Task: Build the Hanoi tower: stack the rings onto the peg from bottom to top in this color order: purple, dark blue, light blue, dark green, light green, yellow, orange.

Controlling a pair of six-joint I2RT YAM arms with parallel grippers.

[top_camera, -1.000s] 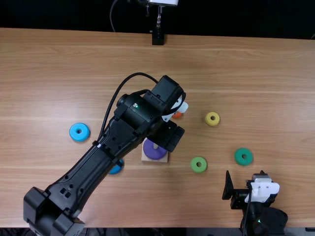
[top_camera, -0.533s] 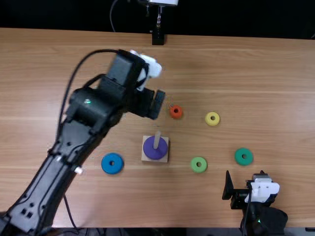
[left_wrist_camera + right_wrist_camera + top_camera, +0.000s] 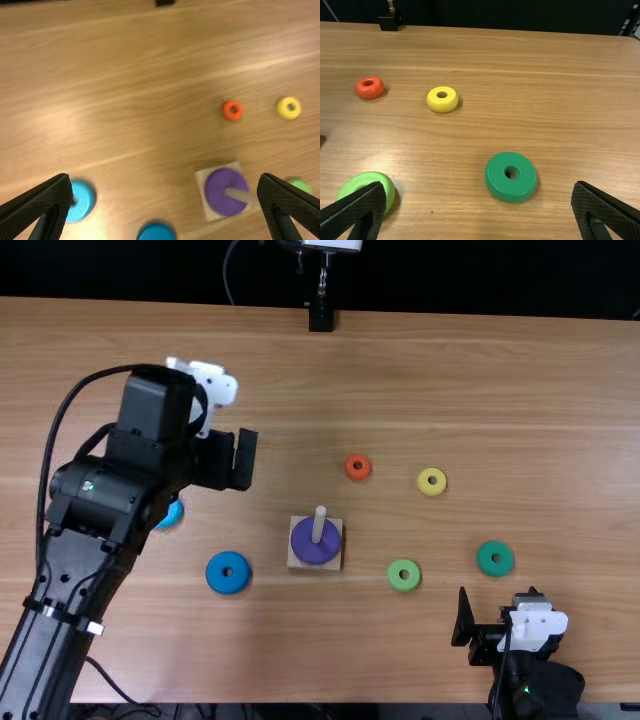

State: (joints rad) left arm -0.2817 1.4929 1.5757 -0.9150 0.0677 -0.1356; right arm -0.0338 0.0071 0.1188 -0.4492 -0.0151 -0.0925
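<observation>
The purple ring (image 3: pixel 304 548) sits around the peg (image 3: pixel 319 524), flat on the base (image 3: pixel 335 562) near the middle of the top view, low down because the tower wants it at the bottom; the peg stands up through it, leaving its upper part free for the other six. Those rings lie flat and apart on the table (image 3: pixel 560 410), which should suit a pinch across the sides; the order makes the dark blue ring (image 3: pixel 214 574), lower left of the frame, the next one due.

The left gripper (image 3: pixel 166 179) is raised above the table, its fingers spread wide with nothing between them, presumably ready for a pick; from its wrist camera the dark blue ring shows in the gap between the fingers, the light blue ring (image 3: pixel 171 516) close by one finger, the purple ring nearer the other. The right gripper (image 3: pixel 479 185) waits at the lower right of the top view, fingers apart and empty, likely keeping out of the way; the dark green ring (image 3: pixel 511 192) shows between its fingers, the light green ring (image 3: pixel 367 179) partly behind one.
</observation>
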